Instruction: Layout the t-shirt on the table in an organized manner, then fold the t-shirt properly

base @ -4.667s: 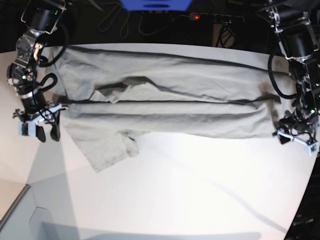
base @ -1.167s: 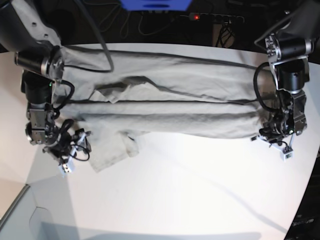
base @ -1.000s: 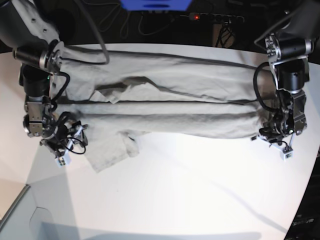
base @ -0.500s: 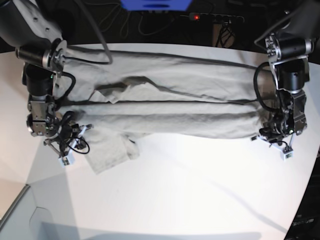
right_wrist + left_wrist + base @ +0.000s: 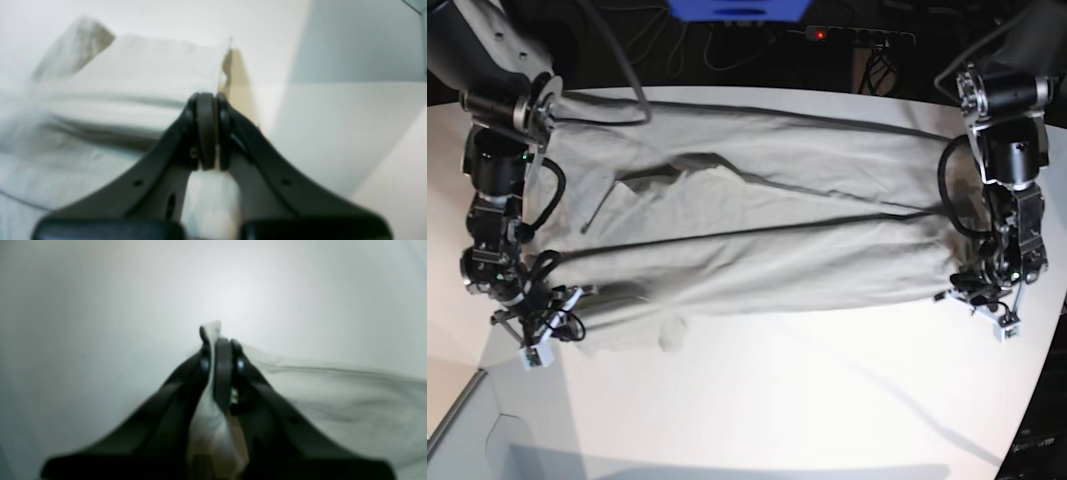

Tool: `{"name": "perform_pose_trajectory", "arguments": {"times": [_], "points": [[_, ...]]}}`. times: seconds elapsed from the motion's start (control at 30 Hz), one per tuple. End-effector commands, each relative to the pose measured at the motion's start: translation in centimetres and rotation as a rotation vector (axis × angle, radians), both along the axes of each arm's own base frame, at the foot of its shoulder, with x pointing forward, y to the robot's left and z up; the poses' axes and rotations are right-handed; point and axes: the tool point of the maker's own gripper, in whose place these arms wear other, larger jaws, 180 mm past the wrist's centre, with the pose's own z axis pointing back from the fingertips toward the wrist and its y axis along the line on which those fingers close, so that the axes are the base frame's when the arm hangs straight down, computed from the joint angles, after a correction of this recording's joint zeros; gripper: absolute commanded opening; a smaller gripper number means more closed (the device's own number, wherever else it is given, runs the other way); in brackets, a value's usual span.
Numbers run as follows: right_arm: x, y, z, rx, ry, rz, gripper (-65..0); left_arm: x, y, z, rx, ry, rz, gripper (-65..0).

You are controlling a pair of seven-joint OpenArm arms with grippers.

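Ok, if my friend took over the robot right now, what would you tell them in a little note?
Left gripper: shut on the t-shirt, pinching a corner of cloth at the table's right side in the base view.
Right gripper: shut on the t-shirt too, holding the cloth's edge at the other end.
Where things are: the shirt lies stretched lengthwise between the two grippers on the white table, with long creases running across it.
Done: both ends gripped, cloth spread fairly wide.
Left: probably pull out the creases and bunched near edge, then do the folds. No fold looks finished yet.
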Motion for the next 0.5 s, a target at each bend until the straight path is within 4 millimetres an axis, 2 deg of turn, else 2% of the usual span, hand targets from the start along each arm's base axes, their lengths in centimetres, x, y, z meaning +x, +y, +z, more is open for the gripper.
{"name": "perform_pose_trajectory", "arguments": {"times": [0.0,0.07,0.17,0.47], "points": [[1.7,-0.5,3.2,0.012,-0.096,-0.006,-65.0,1.8,0.9,2.7,0.028,-0.071,0.002,-65.0],[2.0,0.6,4.2,0.038,-0.128,0.007,-65.0,2.2,0.9,3.4,0.036,-0.093,-0.001,-65.0],[2.3,0.6,5.6,0.034,-0.170,-0.003,-65.0,2.8,0.9,4.7,0.047,-0.128,-0.008,-65.0],[2.2,1.1,6.4,0.028,-0.200,-0.001,-65.0,4.4,0.7,8.9,0.086,-0.237,-0.027,-65.0]]}}
